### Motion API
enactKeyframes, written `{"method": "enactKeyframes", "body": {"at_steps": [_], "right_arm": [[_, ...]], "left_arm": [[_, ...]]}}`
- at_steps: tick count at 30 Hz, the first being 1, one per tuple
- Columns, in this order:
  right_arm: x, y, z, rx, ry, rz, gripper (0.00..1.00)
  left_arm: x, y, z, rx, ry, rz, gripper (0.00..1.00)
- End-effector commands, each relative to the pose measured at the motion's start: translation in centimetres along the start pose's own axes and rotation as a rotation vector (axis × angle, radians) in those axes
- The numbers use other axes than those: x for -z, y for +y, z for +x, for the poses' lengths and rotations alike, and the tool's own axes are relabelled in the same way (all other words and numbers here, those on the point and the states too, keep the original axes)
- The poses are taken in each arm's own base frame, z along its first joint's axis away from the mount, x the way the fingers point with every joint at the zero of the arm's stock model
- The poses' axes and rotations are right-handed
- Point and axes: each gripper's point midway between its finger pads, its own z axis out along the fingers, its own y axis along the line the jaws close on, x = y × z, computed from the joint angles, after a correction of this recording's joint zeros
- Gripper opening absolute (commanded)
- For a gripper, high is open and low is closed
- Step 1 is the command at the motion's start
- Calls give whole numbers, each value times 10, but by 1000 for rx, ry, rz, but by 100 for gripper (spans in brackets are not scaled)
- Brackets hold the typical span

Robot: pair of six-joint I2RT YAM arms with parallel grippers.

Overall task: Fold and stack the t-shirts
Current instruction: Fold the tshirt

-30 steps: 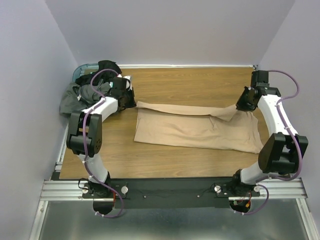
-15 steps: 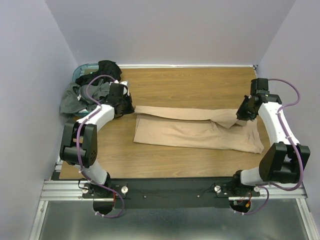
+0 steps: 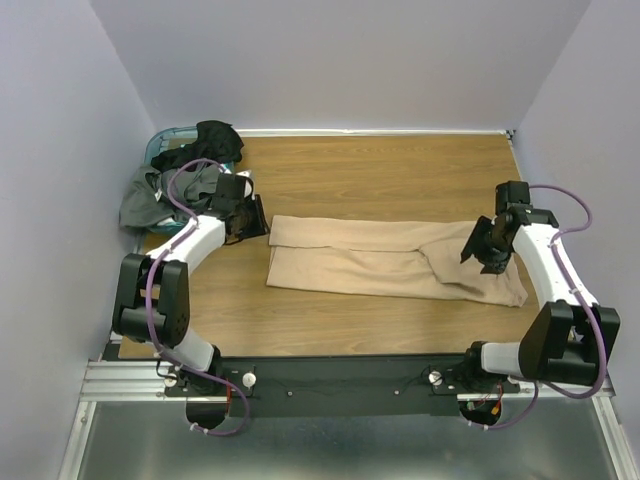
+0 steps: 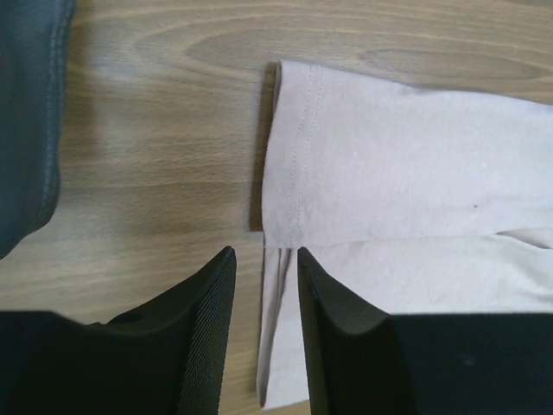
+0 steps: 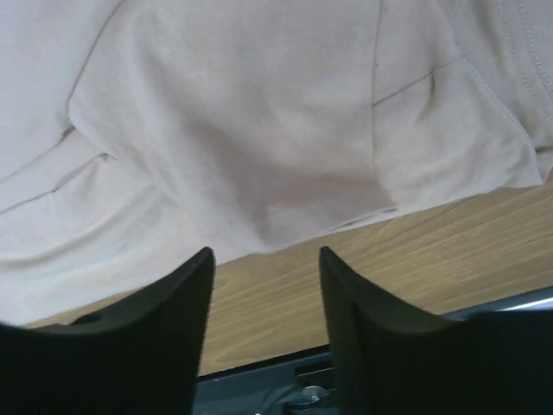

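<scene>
Mid-fold on the wooden table (image 3: 400, 165): the tan t-shirt (image 3: 390, 262) lies flat in a long, narrow band well to the right of the teal basket (image 3: 160, 137), which sits at the far left corner. Its upper part is doubled over the lower along its length.

The band's long axis runs straight away from the basket across the table. Its stitched hem end points back toward the basket and its bulkier, sleeve-side end lies farthest from it. No collar can be made out.

The left gripper (image 4: 264, 252) hangs between the basket and the shirt's hem edge, its jaws parted and nothing between them. Wood, the cloth's edge and, at one side, the dark grey shirt show below. The right gripper (image 5: 265, 252) hovers over the end farthest from the basket, its jaws likewise spread and empty, with the rumpled sleeve layers and the near edge of the cloth beneath.

A dark grey shirt (image 3: 150, 195) and a black shirt (image 3: 210, 138) are heaped in and around the basket, unfolded.

The lengthwise fold looks laid down and let go. The step in hand appears to be the shift from that fold to the crosswise one.

The next move likely calls for a gripper to drop onto one short end and pinch through every layer at the corners. It would then carry that end along the band toward the other, keeping the edges square. The lumpy far end may need smoothing first, or the packet could come out crooked.
</scene>
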Motion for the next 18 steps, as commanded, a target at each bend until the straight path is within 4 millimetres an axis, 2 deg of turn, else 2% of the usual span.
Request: {"method": "enactKeyframes", "body": {"at_steps": [1, 3, 4, 5, 6, 7, 9, 12, 13, 18], "right_arm": [[14, 0, 0, 18, -21, -20, 65], [20, -2, -10, 16, -59, -5, 72], [24, 0, -20, 16, -87, -4, 73], [24, 0, -24, 17, -98, 3, 73], [18, -1, -27, 19, -87, 16, 73], [14, 1, -33, 20, -102, 20, 73], [3, 1, -37, 17, -91, 30, 73], [-10, 15, -51, -8, -117, -16, 72], [-19, 23, -59, -19, -127, -45, 72], [-47, 36, -83, -27, -163, -81, 70]], "left_arm": [[15, -12, -30, -18, -69, -35, 44], [12, -28, -35, -50, -79, -18, 44], [11, -40, -44, -65, -93, 3, 44], [0, -46, -41, -75, -69, 10, 44], [-5, -54, -41, -87, -63, 28, 44], [-15, -74, -37, -110, -37, 76, 44], [-25, -99, -33, -123, -24, 168, 44], [-43, -121, -24, -102, 7, 267, 44], [-52, -120, -18, -81, 28, 270, 44], [-76, -117, -4, -68, 56, 287, 43]]}}
